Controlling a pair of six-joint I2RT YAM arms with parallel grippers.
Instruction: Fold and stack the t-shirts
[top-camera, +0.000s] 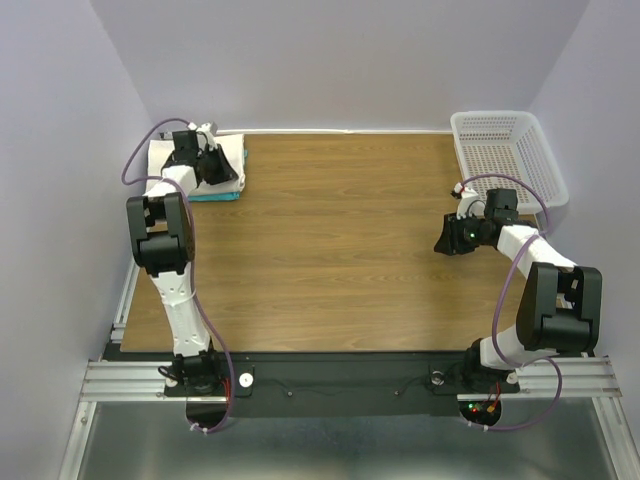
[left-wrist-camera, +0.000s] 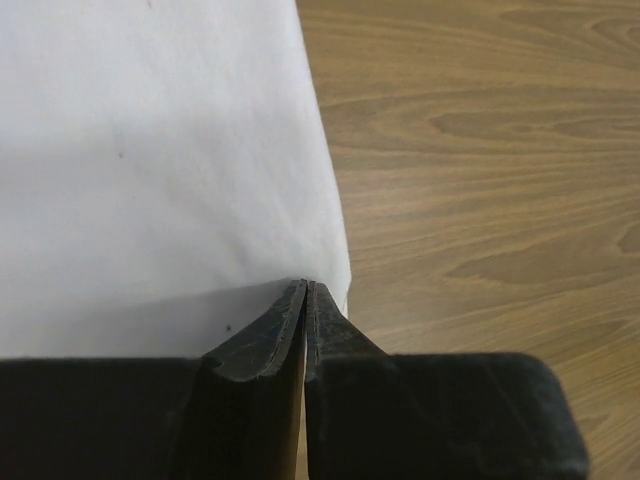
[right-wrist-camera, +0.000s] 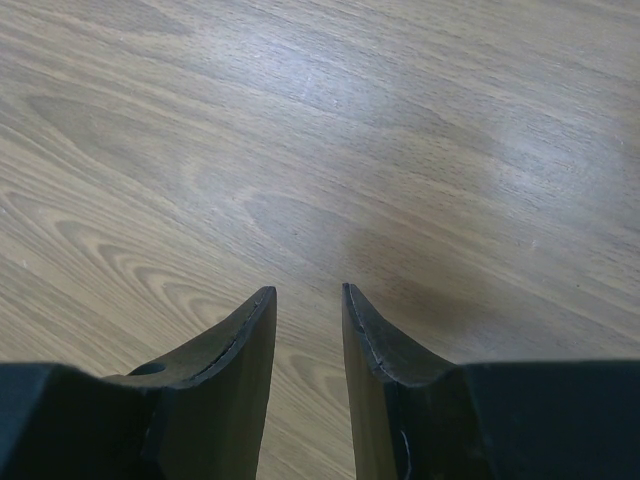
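— Nearest first: what about the right arm (top-camera: 540, 290), at the right of the overhead frame?
— Its right jaws hang over bare desk (top-camera: 340, 250) at mid-right. They are parted by a narrow gap with nothing between them; the wrist view shows only wood grain below.
— And the left arm (top-camera: 165, 240)?
— It reaches to the upper left corner of the desk. The left jaws are pressed together tip to tip, right at the edge of the cream-white shirt (left-wrist-camera: 150, 150). I cannot tell whether any cloth is nipped between them.
— Where do the shirts lie?
— Both are in that upper left corner. The cream-white shirt is folded and lies on top of the turquoise shirt (top-camera: 215, 197), which shows as a strip along the stack's near edge.
— Anything else?
— A white mesh basket (top-camera: 500, 150) at the upper right.
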